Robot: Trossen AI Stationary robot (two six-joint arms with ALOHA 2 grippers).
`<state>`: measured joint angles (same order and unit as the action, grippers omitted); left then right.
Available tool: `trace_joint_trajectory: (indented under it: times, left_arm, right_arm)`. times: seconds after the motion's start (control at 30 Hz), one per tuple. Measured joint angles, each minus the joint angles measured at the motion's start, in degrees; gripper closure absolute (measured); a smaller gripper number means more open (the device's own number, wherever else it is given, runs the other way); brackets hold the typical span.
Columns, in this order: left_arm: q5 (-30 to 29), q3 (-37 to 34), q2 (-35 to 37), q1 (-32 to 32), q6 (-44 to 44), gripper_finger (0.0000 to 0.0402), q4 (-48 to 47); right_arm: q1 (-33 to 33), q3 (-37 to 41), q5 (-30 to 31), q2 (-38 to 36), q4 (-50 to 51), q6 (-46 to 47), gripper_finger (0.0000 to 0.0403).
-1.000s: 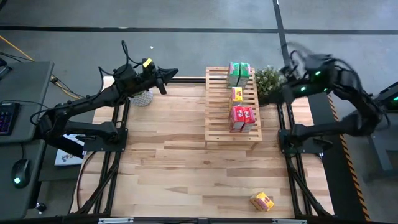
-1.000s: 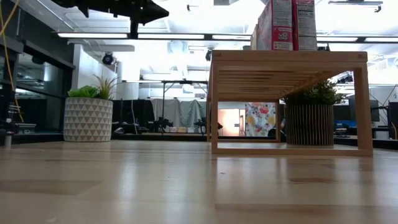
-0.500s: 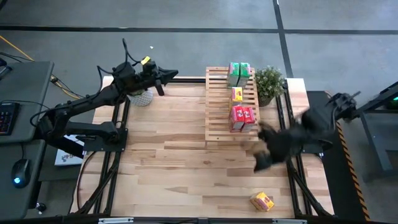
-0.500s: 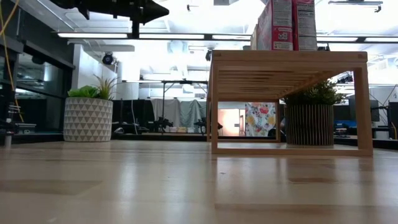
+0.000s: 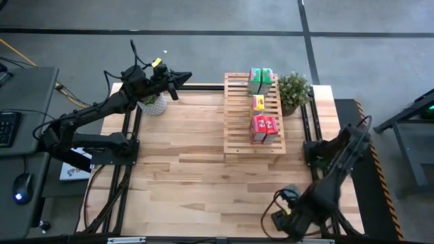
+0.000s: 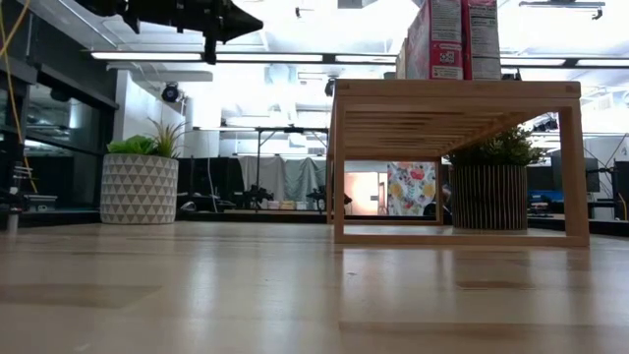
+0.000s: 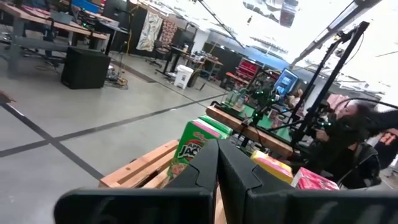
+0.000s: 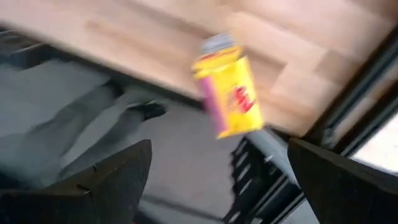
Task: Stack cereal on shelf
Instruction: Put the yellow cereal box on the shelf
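The slatted wooden shelf (image 5: pixel 237 118) (image 6: pixel 457 162) stands on its legs at the table's far right. On it stand two green cereal boxes (image 5: pixel 260 80), a yellow one (image 5: pixel 258 103) and two red ones (image 5: pixel 264 128) (image 6: pixel 449 39). A second yellow box (image 8: pixel 229 93) lies on the table by the near edge; the right arm covers it in the high view. My right gripper (image 5: pixel 279 218) (image 8: pixel 219 149) hovers over that box, open, fingers wide apart and clear of it. My left gripper (image 5: pixel 178 80) (image 7: pixel 217 168) is shut, raised over the far left corner.
A white patterned plant pot (image 5: pixel 154 105) (image 6: pixel 140 187) sits under the left arm. A dark pot with a green plant (image 5: pixel 293 89) (image 6: pixel 489 192) stands beside the shelf's far right end. The table's near edge (image 5: pixel 224 237) runs just past the yellow box.
My right arm has swung fast from beside the plant at the far right, across the right side, toward the near edge, and now hangs over the lone yellow box. The boxes and the shelf have stayed put.
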<state>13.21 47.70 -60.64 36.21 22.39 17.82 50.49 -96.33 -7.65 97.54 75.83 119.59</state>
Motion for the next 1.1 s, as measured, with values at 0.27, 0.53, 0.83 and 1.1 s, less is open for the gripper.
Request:
trace_joint_trajectory:
  times: [0.27,0.53,0.83,1.1]
  left_arm:
    - [0.0,0.0,0.0,0.0,1.3,0.0401,0.0]
    - [0.0,0.0,0.0,0.0,1.6,0.0402,0.0]
    - [0.0,0.0,0.0,-0.1,1.6,0.0401,-0.5]
    - [0.0,0.0,0.0,-0.1,1.6,0.0401,-0.5]
  right_arm:
    - [0.1,0.1,-2.1,6.6,3.5,-4.1,0.0034]
    - [0.2,2.8,-2.9,8.4,0.4,-6.0,0.0034]
    - [0.2,11.5,-5.1,8.4,-11.1,-5.6,0.0035]
    - [0.2,13.0,-3.6,8.4,-10.4,-8.9,0.0077]
